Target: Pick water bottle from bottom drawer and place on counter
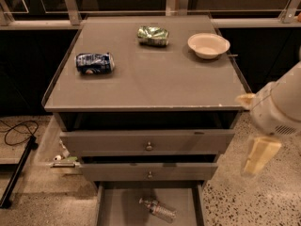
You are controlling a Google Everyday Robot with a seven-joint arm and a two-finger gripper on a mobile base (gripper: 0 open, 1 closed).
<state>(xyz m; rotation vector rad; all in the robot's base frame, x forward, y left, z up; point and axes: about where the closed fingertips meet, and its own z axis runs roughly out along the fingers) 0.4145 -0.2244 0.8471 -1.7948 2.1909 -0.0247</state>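
Observation:
The water bottle [159, 210], clear with a white cap, lies on its side on the floor of the open bottom drawer [117, 206] at the bottom of the view. The counter [150, 81] is the grey cabinet top above it. My gripper [257, 155] hangs on the white arm at the right, beside the cabinet's front right corner at about the height of the upper drawers. It is up and to the right of the bottle, well apart from it, with nothing seen in it.
On the counter lie a crushed blue can [95, 63], a crushed green can [153, 36] and a white bowl [208, 45]. The two upper drawers [148, 143] stand slightly open. A black cable [19, 131] and small litter [63, 160] lie on the floor at the left.

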